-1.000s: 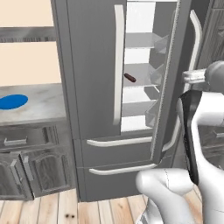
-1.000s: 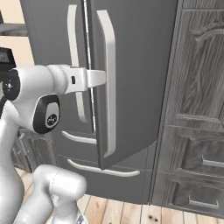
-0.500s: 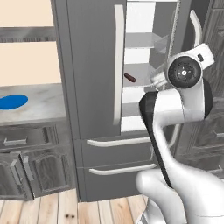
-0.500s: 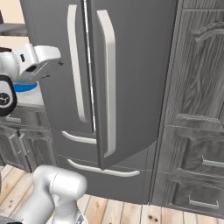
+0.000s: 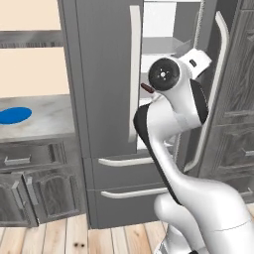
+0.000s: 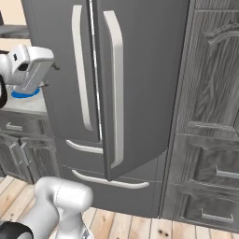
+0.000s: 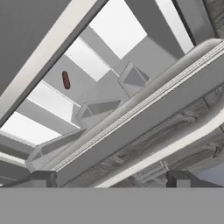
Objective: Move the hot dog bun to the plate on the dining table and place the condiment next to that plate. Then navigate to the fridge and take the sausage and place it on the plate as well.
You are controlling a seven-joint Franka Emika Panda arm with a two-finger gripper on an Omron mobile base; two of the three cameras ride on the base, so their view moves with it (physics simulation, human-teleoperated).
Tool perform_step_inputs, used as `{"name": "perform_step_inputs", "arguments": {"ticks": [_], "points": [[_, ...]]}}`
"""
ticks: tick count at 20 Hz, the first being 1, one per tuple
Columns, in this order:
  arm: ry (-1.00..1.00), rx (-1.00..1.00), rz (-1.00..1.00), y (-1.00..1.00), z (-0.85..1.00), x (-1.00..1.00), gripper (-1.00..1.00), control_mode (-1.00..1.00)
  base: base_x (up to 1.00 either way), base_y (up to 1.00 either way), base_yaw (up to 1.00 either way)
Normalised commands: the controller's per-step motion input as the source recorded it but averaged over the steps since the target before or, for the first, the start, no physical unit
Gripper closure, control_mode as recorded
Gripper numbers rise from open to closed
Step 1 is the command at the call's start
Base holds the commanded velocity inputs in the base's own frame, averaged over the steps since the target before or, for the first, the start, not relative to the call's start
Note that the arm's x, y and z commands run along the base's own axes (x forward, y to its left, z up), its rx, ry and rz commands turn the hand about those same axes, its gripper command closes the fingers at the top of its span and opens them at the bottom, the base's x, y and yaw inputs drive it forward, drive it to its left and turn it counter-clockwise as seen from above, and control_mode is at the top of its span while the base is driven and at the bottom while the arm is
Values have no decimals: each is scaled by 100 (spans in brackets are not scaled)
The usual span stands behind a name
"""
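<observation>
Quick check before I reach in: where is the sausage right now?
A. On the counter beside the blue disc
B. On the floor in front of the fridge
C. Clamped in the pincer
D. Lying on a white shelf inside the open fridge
D. In the hand view the sausage lies on a white shelf inside the fridge, past the opened door, well ahead of the pincer, whose tips stand apart and hold nothing.
</observation>
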Motion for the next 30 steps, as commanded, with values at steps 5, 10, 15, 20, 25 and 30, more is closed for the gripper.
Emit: {"name": "perform_step_inputs", "arguments": {"ticks": [5, 10, 15, 20, 25, 30], "points": [[7, 0, 0, 0, -35, 95, -100, -100, 0, 0, 0], [9, 1, 2, -11, -22, 99, -100, -100, 0, 0, 0], [9, 0, -1, -31, -7, 75, -100, -100, 0, 0, 0], [17, 0, -5, -44, -8, 64, -100, -100, 0, 0, 0], [13, 0, -7, -55, -2, 29, -100, -100, 0, 0, 0], [-1, 2, -12, -74, 0, -47, -100, -100, 0, 0, 0]]}}
